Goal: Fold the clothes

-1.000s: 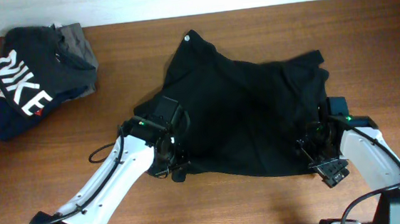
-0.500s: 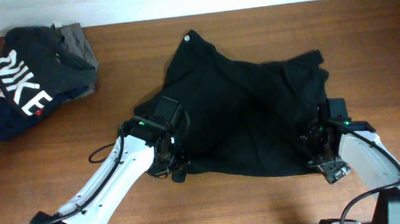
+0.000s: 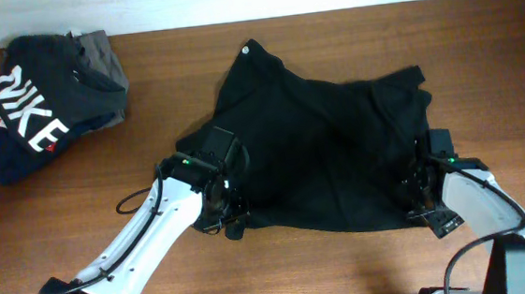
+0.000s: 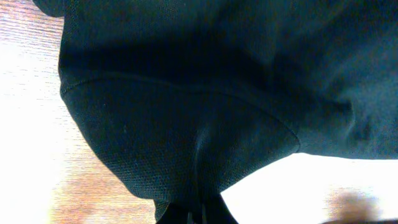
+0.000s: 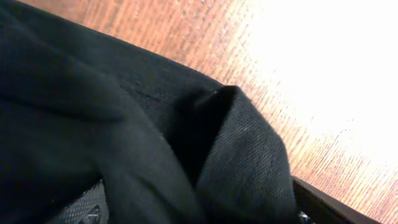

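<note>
The clothes (image 3: 329,151), a black T-shirt with a small white mark at the collar (image 3: 250,46), lie rumpled across the middle of the table. My left gripper (image 3: 228,220) is at the shirt's near left corner, shut on a pinch of hem (image 4: 198,214). My right gripper (image 3: 419,196) is at the near right corner. In the right wrist view its jaws stand wide apart, with a raised fold of the black fabric (image 5: 249,155) bunched between the two fingers (image 5: 87,211).
A dark garment with white NIKE lettering (image 3: 25,114) lies on a grey garment (image 3: 100,52) at the back left corner. Bare wooden table (image 3: 482,73) surrounds the shirt. A black cable (image 3: 131,202) loops beside the left arm.
My right gripper has pushed a little further onto the shirt's right corner, and its jaws have started to narrow. The left arm and the shirt have stayed put.
</note>
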{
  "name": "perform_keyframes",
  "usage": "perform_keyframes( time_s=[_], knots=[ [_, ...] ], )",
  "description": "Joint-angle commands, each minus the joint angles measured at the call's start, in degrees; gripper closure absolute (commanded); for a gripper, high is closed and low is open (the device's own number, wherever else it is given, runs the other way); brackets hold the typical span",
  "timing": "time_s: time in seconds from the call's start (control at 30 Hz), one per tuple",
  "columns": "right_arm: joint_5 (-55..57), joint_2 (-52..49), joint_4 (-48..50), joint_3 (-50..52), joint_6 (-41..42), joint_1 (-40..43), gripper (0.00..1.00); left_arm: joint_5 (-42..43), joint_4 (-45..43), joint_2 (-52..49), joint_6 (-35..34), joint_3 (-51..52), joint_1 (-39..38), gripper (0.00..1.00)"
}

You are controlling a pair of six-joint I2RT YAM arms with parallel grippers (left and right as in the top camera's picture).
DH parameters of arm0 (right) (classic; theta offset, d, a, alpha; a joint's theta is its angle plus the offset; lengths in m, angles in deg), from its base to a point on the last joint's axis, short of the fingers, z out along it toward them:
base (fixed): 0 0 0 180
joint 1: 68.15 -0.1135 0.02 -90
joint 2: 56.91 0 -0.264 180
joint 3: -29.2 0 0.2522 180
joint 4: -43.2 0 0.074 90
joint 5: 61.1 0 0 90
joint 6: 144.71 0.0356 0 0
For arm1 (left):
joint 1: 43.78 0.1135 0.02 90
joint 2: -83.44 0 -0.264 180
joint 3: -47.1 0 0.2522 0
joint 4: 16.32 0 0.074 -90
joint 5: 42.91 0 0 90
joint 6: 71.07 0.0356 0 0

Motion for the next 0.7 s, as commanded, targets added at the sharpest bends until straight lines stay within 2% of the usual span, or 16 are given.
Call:
perform_keyframes(
  time_s=[0.0, 0.13, 0.17, 0.2, 0.23, 0.3, 0.33, 0.57, 0.67],
  knots=[
    [2.03, -1.44, 0.44, 0.63, 0.37, -0.24, 0.15, -0.66, 0.2, 1.05, 1.11, -0.55, 0.22, 0.99],
    [1.99, -2.03, 1.53, 0.63, 0.37, -0.24, 0.46, -0.66, 0.2, 1.05, 1.14, -0.55, 0.22, 0.99],
    [1.79, -2.03, 1.6, 0.61, 0.37, -0.24, 0.57, -0.66, 0.2, 1.05, 1.14, -0.55, 0.22, 0.99],
    [1.57, -2.03, 1.66, 0.61, 0.37, -0.24, 0.62, -0.66, 0.2, 1.05, 1.14, -0.55, 0.22, 0.99],
    [1.31, -2.03, 1.68, 0.61, 0.37, -0.24, 0.76, -0.66, 0.17, 1.05, 1.14, -0.57, 0.22, 0.99],
    [0.68, -2.01, 1.6, 0.48, 0.35, -0.24, 0.93, -0.68, 0.15, 1.07, 1.16, -0.7, 0.22, 0.99],
    [0.44, -1.99, 1.55, 0.44, 0.35, -0.24, 0.96, -0.68, 0.15, 1.07, 1.25, -0.83, 0.22, 0.99],
    [0.11, -0.11, -0.92, -2.25, 0.09, -0.24, 0.96, -1.16, 1.31, 1.68, 5.95, -7.1, 0.22, 0.99],
    [0.22, 1.66, -3.54, -6.01, -3.04, -0.24, 0.96, -5.75, 4.13, 2.19, 5.97, -12.68, 0.22, 0.99]
  ],
)
